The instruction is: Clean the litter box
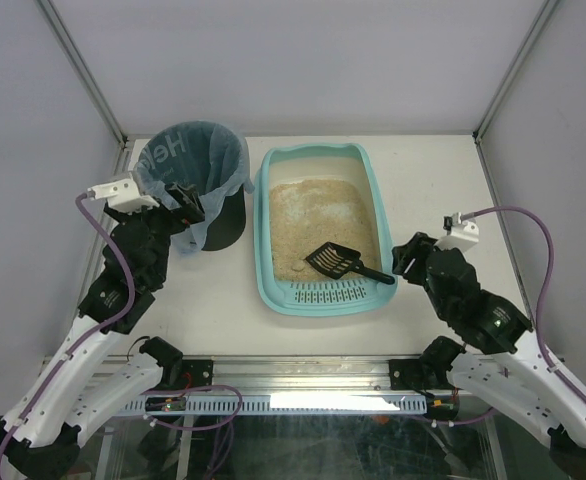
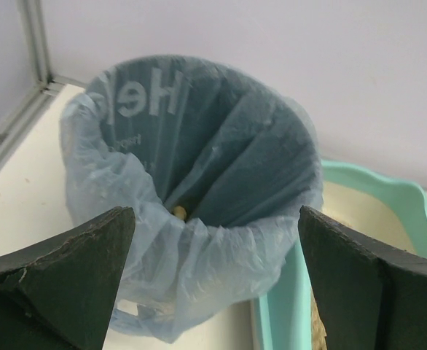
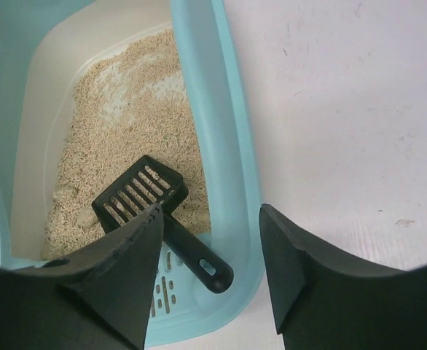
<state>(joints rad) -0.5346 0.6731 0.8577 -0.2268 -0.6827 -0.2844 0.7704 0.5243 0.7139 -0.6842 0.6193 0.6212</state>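
Your litter box [image 1: 379, 215] lies just ahead of your right gripper [image 3: 210, 213], whose fingers [image 3: 119, 270] stand about half open, holding nothing; the black scoop [image 3: 140, 193] rests in it near the left finger, handle over the grate [image 1: 323, 294]. Your left gripper [image 2: 215, 213], fully open and empty, faces the lined bin [image 2: 126, 182]

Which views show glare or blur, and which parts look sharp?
Top external: soft even light, with glare on the metal rail at the near edge. Left wrist: the bin is sharp, the fingers dark, with little detail. Right wrist: scoop and litter sharp, no glare.
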